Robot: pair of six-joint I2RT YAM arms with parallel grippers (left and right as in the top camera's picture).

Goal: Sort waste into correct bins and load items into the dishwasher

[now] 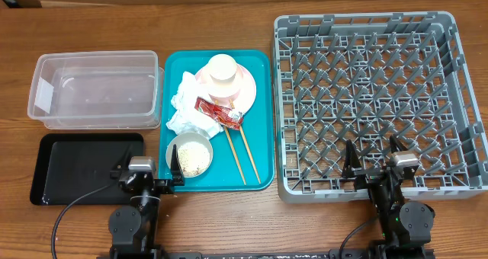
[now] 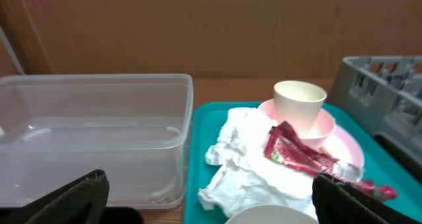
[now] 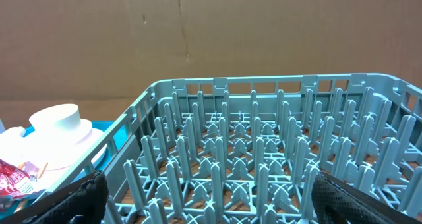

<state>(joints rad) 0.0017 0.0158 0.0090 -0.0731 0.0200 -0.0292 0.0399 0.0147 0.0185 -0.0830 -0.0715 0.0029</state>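
Observation:
On the teal tray (image 1: 259, 171), a white cup (image 1: 222, 68) stands in a whitish-pink bowl on the pink plate (image 1: 248, 89). A crumpled white napkin (image 1: 185, 110) and a red sauce packet (image 1: 217, 112) lie beside them. A grey-green bowl (image 1: 190, 154) holds rice grains. Two chopsticks (image 1: 244, 156) lie to its right. The clear tub (image 1: 95, 87) and black tray (image 1: 76, 167) sit to the left, and the grey rack (image 1: 374, 99) to the right. My left gripper (image 1: 147, 170) is open and empty near the bowl. It faces the napkin (image 2: 244, 158) and packet (image 2: 303, 158). My right gripper (image 1: 374, 167) is open and empty over the rack's near edge (image 3: 264, 165).
The teal tray lies between the tub and the rack, close to both. The rack's upright pegs fill its base. A brown wall closes off the far side of the wooden table (image 1: 229, 221).

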